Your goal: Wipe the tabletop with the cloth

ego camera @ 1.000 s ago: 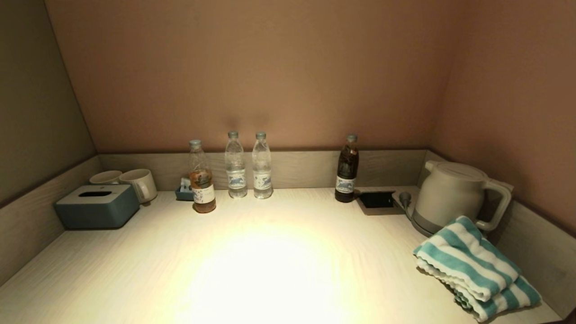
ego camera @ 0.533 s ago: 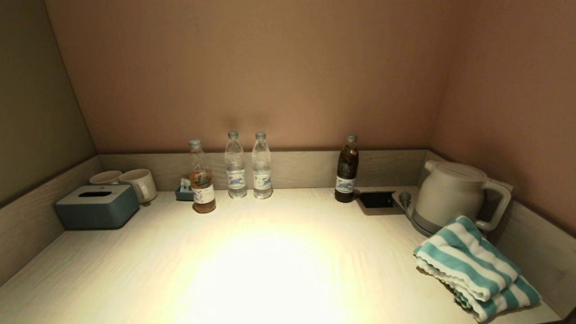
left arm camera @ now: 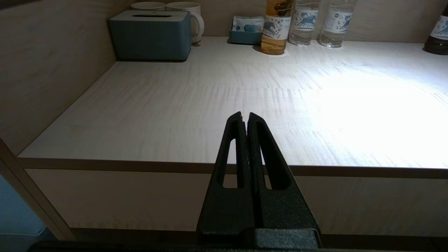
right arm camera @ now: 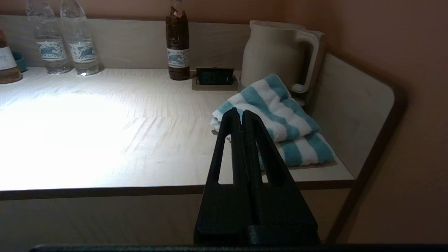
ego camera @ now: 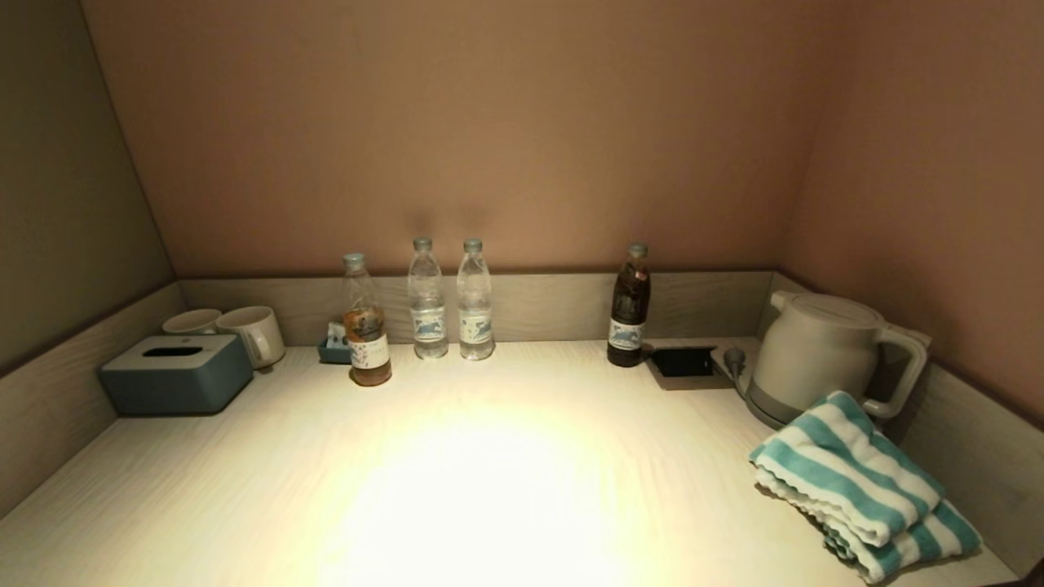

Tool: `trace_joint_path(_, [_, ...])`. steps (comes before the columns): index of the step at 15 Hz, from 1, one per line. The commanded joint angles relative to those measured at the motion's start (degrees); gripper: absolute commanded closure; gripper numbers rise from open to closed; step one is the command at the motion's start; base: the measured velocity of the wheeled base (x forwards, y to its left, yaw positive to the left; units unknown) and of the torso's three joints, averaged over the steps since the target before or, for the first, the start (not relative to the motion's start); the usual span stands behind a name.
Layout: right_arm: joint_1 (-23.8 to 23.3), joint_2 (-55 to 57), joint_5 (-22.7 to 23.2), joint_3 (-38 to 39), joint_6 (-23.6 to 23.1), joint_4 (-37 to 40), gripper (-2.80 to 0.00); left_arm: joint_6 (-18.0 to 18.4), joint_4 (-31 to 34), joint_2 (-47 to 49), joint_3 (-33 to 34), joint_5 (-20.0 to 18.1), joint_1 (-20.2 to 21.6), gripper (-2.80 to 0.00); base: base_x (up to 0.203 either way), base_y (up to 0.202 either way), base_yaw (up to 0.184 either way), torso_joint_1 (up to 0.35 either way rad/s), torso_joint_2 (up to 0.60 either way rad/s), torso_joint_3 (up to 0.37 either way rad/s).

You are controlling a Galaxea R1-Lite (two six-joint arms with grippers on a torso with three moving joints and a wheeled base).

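Tabletop [ego camera: 506, 456] with my two arms held off its front edge. The cloth [ego camera: 864, 489], a folded towel striped teal and white, lies just in front of the kettle [ego camera: 816, 355], my landmark here, and touches its base. Left of the kettle I see a dark recessed socket panel [ego camera: 683, 361], then a dark bottle [ego camera: 629, 306]; further left stand two clear water bottles [ego camera: 449, 299] and an amber bottle [ego camera: 364, 320]. Farthest from the kettle sit a blue-grey tissue box [ego camera: 177, 373] and two mugs [ego camera: 245, 330]. My right gripper [right arm camera: 242, 115] hovers before the table edge, on the near side of the cloth from the kettle, fingers pressed together and empty. My left gripper [left arm camera: 245, 119] hangs likewise clenched and empty, well apart from the kettle.
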Motion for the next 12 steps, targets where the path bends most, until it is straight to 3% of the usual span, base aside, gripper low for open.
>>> trace_joint_path(1, [0.0,-0.1,1.4,2.4,-0.1,-11.0,0.00,0.0,0.0,0.1,0.0,0.0,0.0,0.00,0.000,0.000,0.000,0.000,0.00,0.000])
trace_joint_path(5, [0.0,-0.1,2.9,10.4,-0.5,-17.9,0.00,0.0,0.0,0.1,0.0,0.0,0.0,0.00,0.000,0.000,0.000,0.000,0.00,0.000])
trace_joint_path(9, [0.0,-0.1,3.2,10.8,-0.5,-16.4,0.00,0.0,0.0,0.1,0.0,0.0,0.0,0.00,0.000,0.000,0.000,0.000,0.00,0.000])
trace_joint_path(12, [0.0,-0.1,3.3,10.8,-0.2,-10.3,0.00,0.0,0.0,0.1,0.0,0.0,0.0,0.00,0.000,0.000,0.000,0.000,0.00,0.000])
